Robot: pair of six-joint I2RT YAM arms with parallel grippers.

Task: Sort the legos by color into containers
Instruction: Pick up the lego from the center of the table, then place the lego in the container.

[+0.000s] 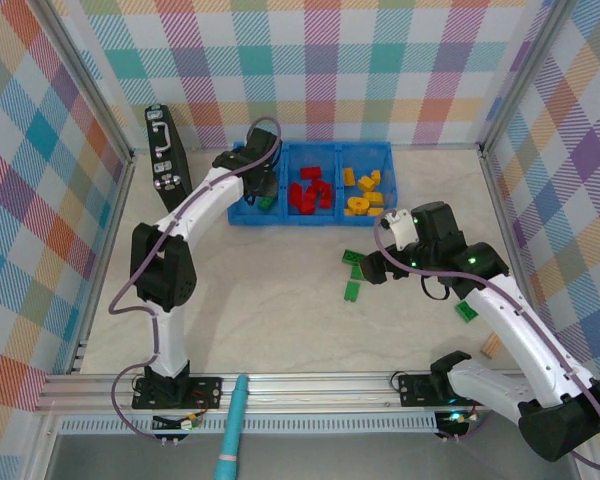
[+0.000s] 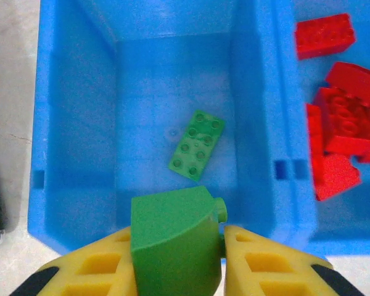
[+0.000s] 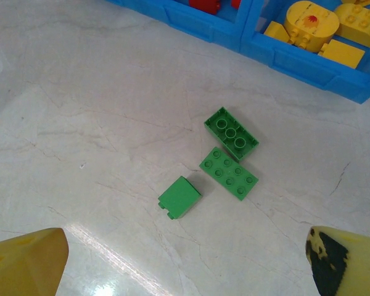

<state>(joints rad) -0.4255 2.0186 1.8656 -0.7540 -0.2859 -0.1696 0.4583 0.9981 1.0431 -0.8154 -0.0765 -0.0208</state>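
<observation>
Step in hand: delivery of a green lego to the blue tray (image 1: 310, 217).
- Left gripper (image 2: 179, 235): bottom centre of the wrist view, pinching a curved green brick (image 2: 172, 246) above the near wall of the tray's left compartment (image 2: 80, 123); flat green brick (image 2: 197, 145) inside.
- Right gripper (image 3: 185, 246): spread wide, empty, above three loose green bricks (image 3: 229, 173) at mid-frame.
- Next, by judgement: small advance past the wall, then release.

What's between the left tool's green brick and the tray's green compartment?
Nothing visible. The left tool holds the green brick at the near wall of the left compartment; one flat green plate lies on its floor with bare floor around it.
</observation>
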